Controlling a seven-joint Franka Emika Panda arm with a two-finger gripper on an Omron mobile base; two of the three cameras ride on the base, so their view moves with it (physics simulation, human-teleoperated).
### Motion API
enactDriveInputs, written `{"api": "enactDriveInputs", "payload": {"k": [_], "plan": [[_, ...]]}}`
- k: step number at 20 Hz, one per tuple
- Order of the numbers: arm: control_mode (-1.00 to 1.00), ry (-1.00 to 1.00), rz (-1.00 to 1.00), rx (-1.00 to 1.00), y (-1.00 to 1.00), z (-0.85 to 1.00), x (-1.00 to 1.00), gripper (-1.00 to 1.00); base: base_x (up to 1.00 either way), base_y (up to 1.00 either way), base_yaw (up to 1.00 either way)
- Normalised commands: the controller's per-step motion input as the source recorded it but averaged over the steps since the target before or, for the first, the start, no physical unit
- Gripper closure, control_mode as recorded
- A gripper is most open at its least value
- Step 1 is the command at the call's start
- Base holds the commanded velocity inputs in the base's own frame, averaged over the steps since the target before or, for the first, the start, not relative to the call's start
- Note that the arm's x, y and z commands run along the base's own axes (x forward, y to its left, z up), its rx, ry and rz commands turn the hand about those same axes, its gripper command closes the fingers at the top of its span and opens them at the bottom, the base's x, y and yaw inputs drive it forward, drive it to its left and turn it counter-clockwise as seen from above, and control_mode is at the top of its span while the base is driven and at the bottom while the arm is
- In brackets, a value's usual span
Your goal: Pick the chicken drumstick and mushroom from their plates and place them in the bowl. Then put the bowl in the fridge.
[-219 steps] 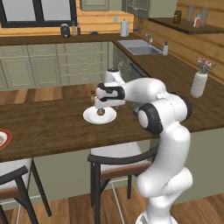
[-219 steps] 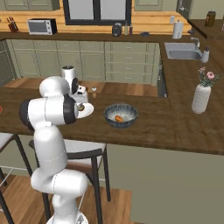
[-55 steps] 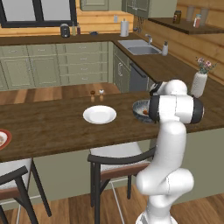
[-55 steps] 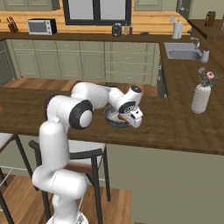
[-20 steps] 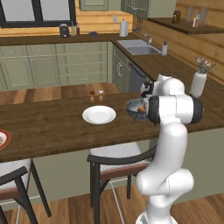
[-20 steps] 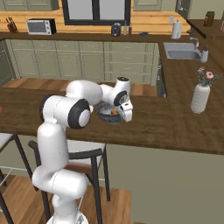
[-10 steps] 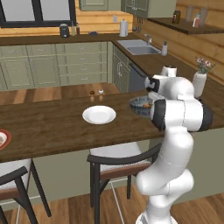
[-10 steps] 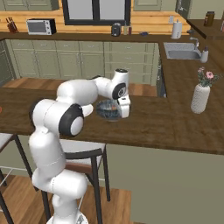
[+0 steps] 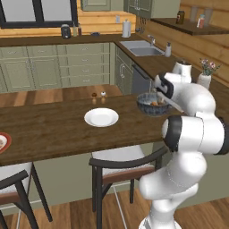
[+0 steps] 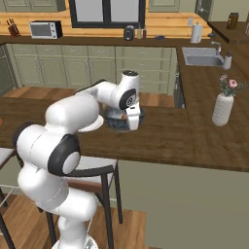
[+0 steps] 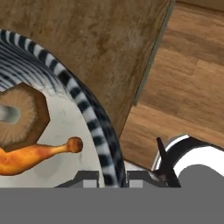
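Note:
The dark blue-grey bowl (image 9: 152, 105) (image 10: 118, 119) hangs a little above the brown counter, held by its rim. My gripper (image 9: 158, 95) (image 10: 132, 119) (image 11: 111, 176) is shut on that striped rim (image 11: 89, 114). Inside the bowl lie the orange chicken drumstick (image 11: 29, 157) and the tan mushroom (image 11: 22, 116), stem side showing. The plain white plate (image 9: 101, 117) sits bare on the counter to the left of the bowl. The red-rimmed plate (image 9: 2, 142) lies at the counter's far left edge. The fridge is out of view.
Two small shakers (image 9: 99, 94) stand behind the white plate. A white vase with flowers (image 9: 205, 77) (image 10: 222, 107) stands on the counter to the right. Dark stools (image 9: 121, 160) sit below the counter's near edge. The sink (image 9: 140, 47) is further back.
My hand has swung and turned with the bowl in its grip, carrying it slightly up and towards the counter's far side. The plates stay where they were.

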Motion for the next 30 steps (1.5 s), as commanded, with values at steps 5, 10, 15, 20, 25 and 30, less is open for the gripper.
{"api": "enactDriveInputs", "payload": {"k": [5,10,15,20,25,30], "plan": [[-1.0,-0.34,-0.02,0.0,0.4,0.48,-0.79,1.0,0.0,0.0,0.0],[-1.0,-0.07,0.0,0.02,0.27,0.63,-0.6,1.0,0.0,0.0,0.0],[-1.0,-0.02,0.0,0.03,0.21,0.43,-0.78,1.0,0.0,0.0,0.0],[1.0,0.0,0.0,0.01,0.2,0.16,-0.39,1.0,-0.34,0.13,0.0],[1.0,0.0,0.0,0.0,0.0,0.0,0.0,1.0,-1.0,0.71,0.0],[1.0,0.0,0.0,0.0,0.0,0.0,0.0,1.0,-0.99,1.0,0.01]]}}
